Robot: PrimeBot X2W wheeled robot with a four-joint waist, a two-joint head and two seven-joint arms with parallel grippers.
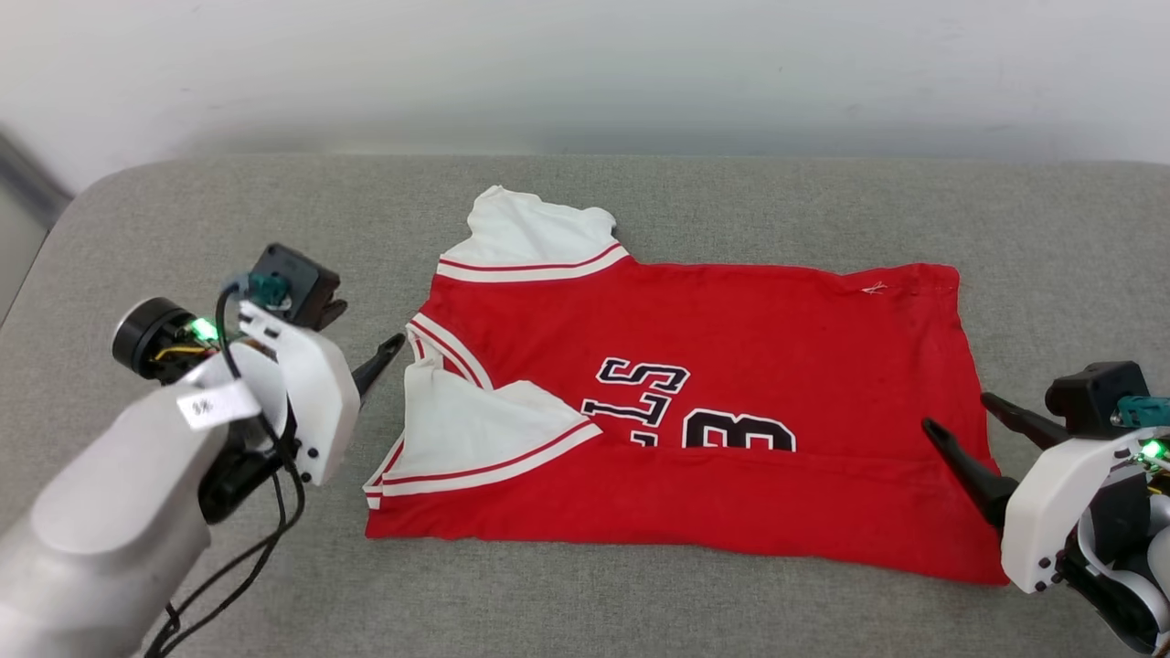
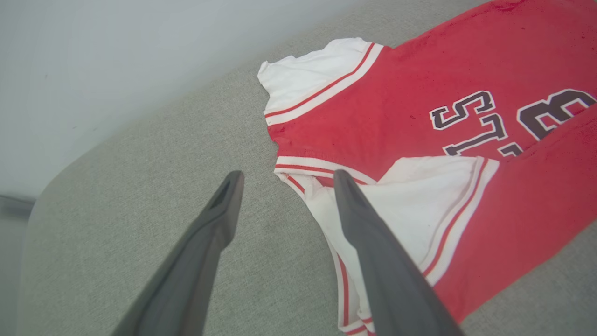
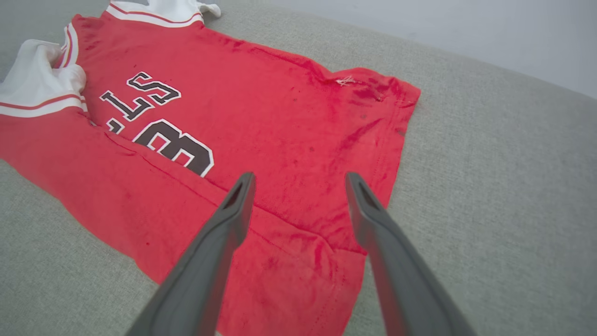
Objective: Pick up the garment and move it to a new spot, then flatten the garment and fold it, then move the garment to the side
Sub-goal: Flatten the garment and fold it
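From my head, the garment (image 1: 731, 347) lies flat on the grey cushion (image 1: 183, 228). Its collar end is toward my left and its hem toward my right. Its near long edge is turned up over the lower part of the lettering, and the near white sleeve (image 1: 475, 420) is laid in on the chest. My left gripper (image 1: 361, 334) sits just off the collar end, forearm low and angled in, fingers pointing at the cloth. My right gripper (image 1: 958, 413) reaches in at the hem end, close to the near corner. Both hands are spread wide with nothing between the fingers.

Along my left wrist, the spread left gripper (image 2: 287, 175) frames the striped collar (image 2: 322, 163). One finger crosses in front of the white sleeve, the other is over bare cushion. I cannot tell whether either touches.

Along my right wrist, the right gripper (image 3: 299, 176) hangs over the hem end of the garment, near the hem edge (image 3: 396, 135), fingers apart and empty.

I judge this shirt light, thin and limp. It will sag from wherever I lift it and drag on the cushion's weave, and its loose layers could slide apart. I would pinch through every layer at both ends together, by the collar and at the hem corner, and lift evenly so the fold holds.
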